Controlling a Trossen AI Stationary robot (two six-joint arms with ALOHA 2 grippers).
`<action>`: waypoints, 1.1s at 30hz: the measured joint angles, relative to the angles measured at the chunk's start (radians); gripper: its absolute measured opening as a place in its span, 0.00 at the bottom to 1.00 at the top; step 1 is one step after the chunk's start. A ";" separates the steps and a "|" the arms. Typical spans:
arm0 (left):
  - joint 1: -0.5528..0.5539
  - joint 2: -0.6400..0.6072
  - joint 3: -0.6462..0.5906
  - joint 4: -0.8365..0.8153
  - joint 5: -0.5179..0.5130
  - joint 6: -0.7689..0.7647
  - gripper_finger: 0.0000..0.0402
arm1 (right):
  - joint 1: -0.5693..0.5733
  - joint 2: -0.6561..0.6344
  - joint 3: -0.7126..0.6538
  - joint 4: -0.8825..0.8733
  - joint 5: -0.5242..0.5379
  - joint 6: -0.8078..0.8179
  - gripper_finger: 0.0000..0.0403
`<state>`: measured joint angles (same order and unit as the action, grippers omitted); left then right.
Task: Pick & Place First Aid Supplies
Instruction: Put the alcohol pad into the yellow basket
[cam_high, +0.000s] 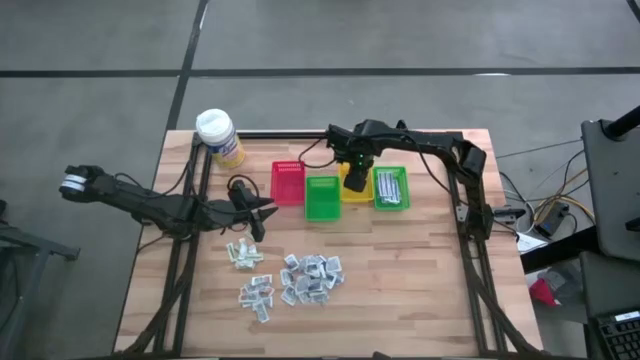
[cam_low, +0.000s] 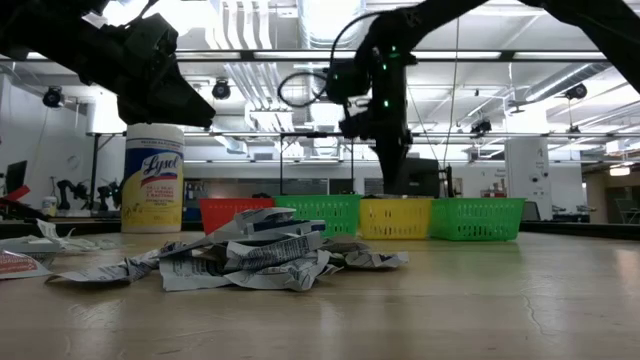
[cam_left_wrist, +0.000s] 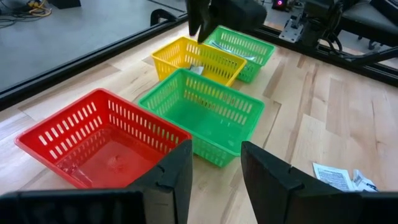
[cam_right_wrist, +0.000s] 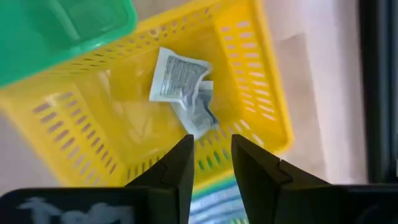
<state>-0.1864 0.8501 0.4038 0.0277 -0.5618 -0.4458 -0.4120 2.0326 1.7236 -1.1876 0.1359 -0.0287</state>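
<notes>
The first aid supplies (cam_high: 295, 277) lie as a loose heap of small white packets on the wooden table, toward its near edge; the low view shows the heap (cam_low: 262, 255) too. Two packets (cam_right_wrist: 180, 87) lie on the floor of the yellow bin (cam_high: 356, 192). My right gripper (cam_right_wrist: 211, 163) hangs open just above this bin (cam_right_wrist: 261, 74), pointing down, with nothing between its fingers. My left gripper (cam_high: 260, 212) hovers open left of the bins, above the heap's far side, aimed at the red bin (cam_left_wrist: 106, 143).
Four bins stand in a row at mid-table: red (cam_high: 288, 182), green (cam_high: 322, 197), yellow, and a second green one (cam_high: 390, 188) holding long strips. A yellow wipes canister with a white cap (cam_high: 218, 137) stands at the far left. Bare wood lies right of the heap.
</notes>
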 joint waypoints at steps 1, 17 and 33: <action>0.000 0.000 0.000 0.000 0.002 0.000 0.33 | 0.003 -0.003 0.021 -0.021 -0.007 0.009 0.25; -0.011 0.001 -0.006 -0.004 0.025 -0.002 0.33 | 0.276 -0.140 0.061 -0.107 -0.092 0.126 0.20; -0.062 0.001 -0.065 0.018 0.029 -0.085 0.33 | 0.605 -0.147 0.027 0.160 -0.092 0.108 0.22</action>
<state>-0.2482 0.8509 0.3389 0.0455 -0.5326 -0.5307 0.1926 1.8854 1.7510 -1.0280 0.0438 0.0795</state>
